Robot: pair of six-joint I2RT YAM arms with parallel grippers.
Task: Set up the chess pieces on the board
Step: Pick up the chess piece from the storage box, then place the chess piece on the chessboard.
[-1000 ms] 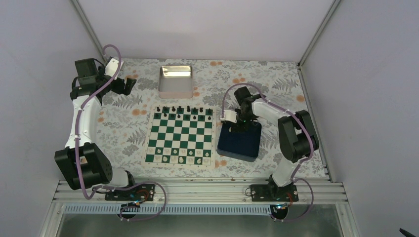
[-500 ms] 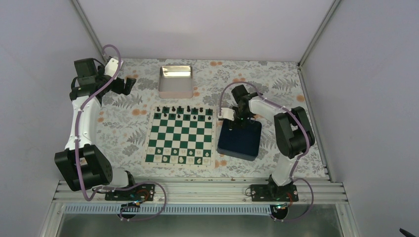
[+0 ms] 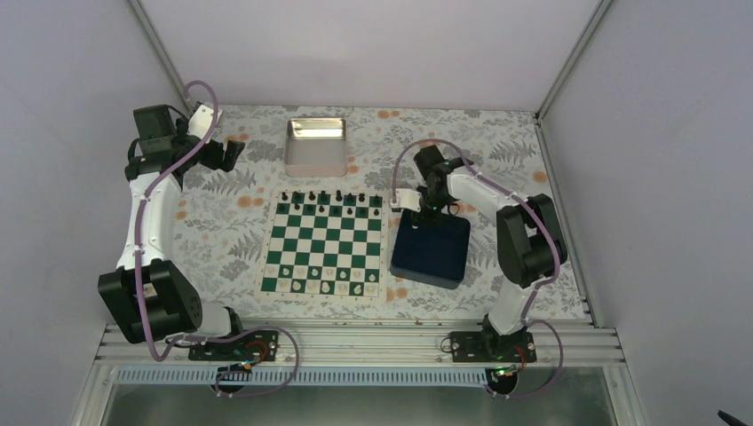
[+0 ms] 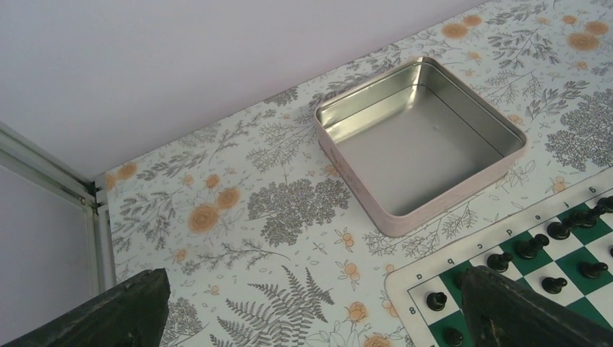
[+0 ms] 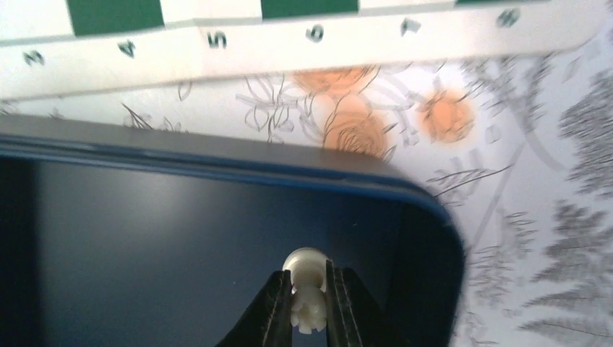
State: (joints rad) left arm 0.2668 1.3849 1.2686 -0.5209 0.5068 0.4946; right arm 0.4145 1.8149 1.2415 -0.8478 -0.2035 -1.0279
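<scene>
Floral desk (image 3: 222, 232): right hand (image 5: 309, 307), clamped on cream chess piece (image 5: 306, 283), has moved to the blue tray (image 5: 217, 163) far rim, likely bound for the board (image 3: 324, 244). Left hand (image 4: 311, 318) fingers apart.

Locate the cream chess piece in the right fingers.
In the right wrist view, the cream chess piece is pinched by the right fingers over the dark blue tray, near the board.
</scene>
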